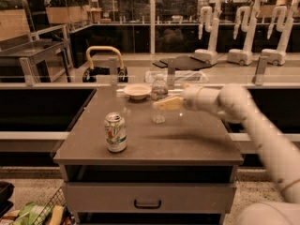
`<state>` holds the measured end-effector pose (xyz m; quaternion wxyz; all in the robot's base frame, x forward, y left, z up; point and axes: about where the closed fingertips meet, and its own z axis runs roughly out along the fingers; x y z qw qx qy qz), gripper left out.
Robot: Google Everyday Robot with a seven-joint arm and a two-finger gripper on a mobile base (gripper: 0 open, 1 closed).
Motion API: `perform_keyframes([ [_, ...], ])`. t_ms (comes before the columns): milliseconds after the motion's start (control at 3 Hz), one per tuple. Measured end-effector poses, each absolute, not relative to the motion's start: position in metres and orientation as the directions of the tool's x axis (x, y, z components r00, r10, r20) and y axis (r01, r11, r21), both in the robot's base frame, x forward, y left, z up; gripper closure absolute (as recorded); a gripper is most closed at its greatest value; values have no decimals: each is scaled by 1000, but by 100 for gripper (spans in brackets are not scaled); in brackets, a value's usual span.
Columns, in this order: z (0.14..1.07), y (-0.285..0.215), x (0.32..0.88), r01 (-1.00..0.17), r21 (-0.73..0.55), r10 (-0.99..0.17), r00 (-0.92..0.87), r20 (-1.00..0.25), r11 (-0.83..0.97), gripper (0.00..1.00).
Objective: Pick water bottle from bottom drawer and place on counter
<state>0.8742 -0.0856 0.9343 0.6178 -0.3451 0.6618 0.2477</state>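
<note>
The gripper (161, 104) is over the counter (192, 142), level with the middle of the bottle (159, 88) and overlapping its body. Whether it grips the bottle or has let go cannot be told. The bottle stands upright on the counter. The can (115, 132) stands left of the gripper and nearer the camera. The bowl (137, 91) lies beyond the gripper to its left. The drawer (147, 198) below is closed.

Clear ribbed plastic water bottle (159, 88) at the matt gripper (159, 105); matt scuffed counter (187, 139) beneath it; shiny metal soda can (115, 132) nearby.
</note>
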Motion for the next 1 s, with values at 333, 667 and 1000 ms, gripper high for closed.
perform_keyframes([
  [333, 961, -150, 838, -671, -207, -345, -78, -935, 712, 0],
  [667, 1000, -201, 793, -558, -289, -429, -136, -893, 778, 0],
  [1000, 1062, -227, 744, -406, -367, -436, -88, -896, 837, 0],
])
